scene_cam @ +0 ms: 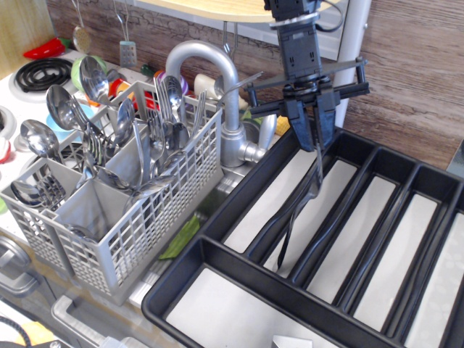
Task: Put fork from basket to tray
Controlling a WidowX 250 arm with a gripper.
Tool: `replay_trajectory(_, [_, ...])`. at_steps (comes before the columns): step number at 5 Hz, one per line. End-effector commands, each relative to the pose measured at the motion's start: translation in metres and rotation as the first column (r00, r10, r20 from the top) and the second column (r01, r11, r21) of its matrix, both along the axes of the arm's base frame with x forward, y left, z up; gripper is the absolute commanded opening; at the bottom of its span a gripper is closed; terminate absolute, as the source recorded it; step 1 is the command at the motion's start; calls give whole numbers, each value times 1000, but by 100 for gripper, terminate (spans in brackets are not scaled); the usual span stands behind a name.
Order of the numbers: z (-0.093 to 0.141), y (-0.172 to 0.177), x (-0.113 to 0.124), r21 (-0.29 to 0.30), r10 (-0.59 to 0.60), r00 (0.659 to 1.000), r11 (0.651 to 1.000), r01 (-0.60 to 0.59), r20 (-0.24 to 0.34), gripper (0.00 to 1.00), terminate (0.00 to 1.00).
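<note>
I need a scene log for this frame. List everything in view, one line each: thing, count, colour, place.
fork: one, steel, hanging into the tray's second long slot, handle between the gripper's parted fingers
tray: one, black with pale grey floors, right foreground
basket: one, light grey, left, holding steel spoons and other cutlery
faucet: one, silver, behind the basket
stove coil: one, black, far left
gripper: one, black, above the tray's far end
</note>
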State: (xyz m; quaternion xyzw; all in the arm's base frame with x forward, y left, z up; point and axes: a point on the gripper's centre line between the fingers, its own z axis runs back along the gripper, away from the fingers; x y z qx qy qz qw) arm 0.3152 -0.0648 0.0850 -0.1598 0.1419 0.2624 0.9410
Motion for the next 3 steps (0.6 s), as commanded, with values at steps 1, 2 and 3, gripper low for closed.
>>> replay_trajectory(1, [20, -3, 2, -5, -12, 998, 1000, 12, 67, 100, 0])
replay_trajectory(2, [20, -3, 2, -5, -12, 998, 1000, 12, 67, 100, 0])
replay_trajectory(3, [20, -3, 2, -5, -12, 998, 1000, 12, 67, 100, 100])
